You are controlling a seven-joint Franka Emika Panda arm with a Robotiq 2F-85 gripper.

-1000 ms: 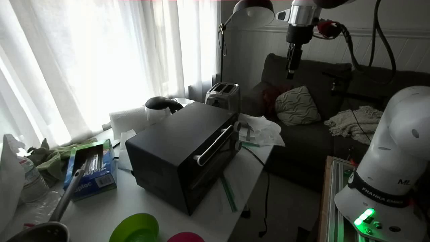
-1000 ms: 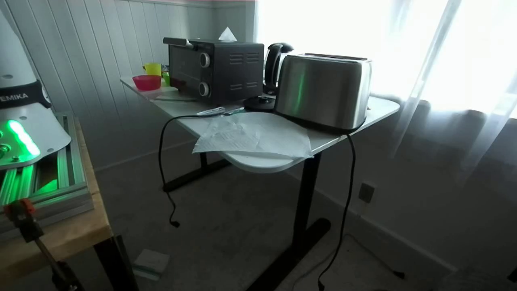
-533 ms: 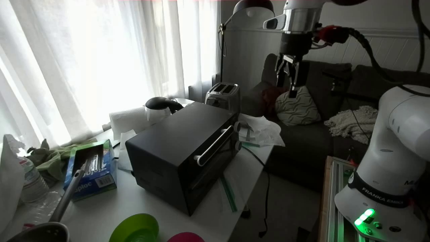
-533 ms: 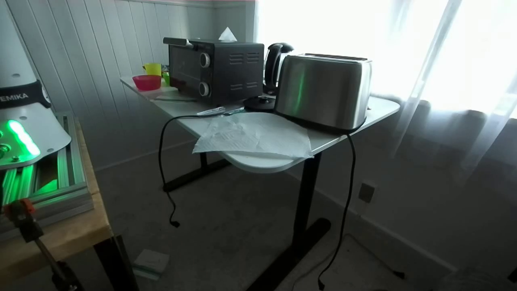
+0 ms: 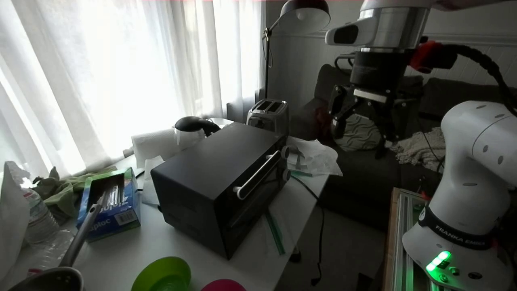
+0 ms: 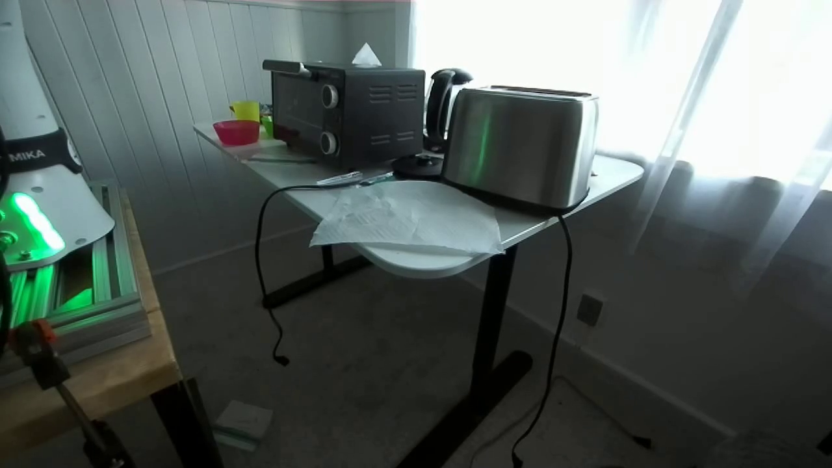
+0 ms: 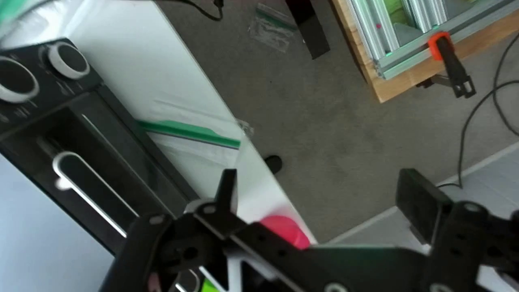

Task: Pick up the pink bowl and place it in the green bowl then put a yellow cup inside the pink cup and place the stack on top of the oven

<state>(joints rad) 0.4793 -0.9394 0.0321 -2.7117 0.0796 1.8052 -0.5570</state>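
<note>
Reaching the pink bowl (image 7: 284,231) is judged to be the step in hand. The gripper (image 7: 318,178) is spread wide, with nothing between its fingers (image 5: 338,127). The bowl rests on the white table (image 5: 113,254), below the gripper and well apart from it, partly screened by the linkage in the wrist view. The lime-green bowl (image 5: 161,275) sits just beside it. The yellow cup (image 6: 246,110) shows past the pink bowl in an exterior view; the pink cup cannot be made out.

Procedure: traverse along the door side of the toaster oven (image 5: 218,173), keeping the fingers clear of its bar handle (image 5: 260,173). Select a stretch of rim facing away from the lime-green bowl, so that the outer finger does not nudge it. Rotate to straddle the wall, descend vertically and close gently; the plastic will probably flex.

Pose: the arm's wrist (image 5: 396,28) hangs at upper right in an exterior view, gripper pointing down. Floor (image 7: 324,134) shows between the fingertips; shift toward the table before descending.
</note>
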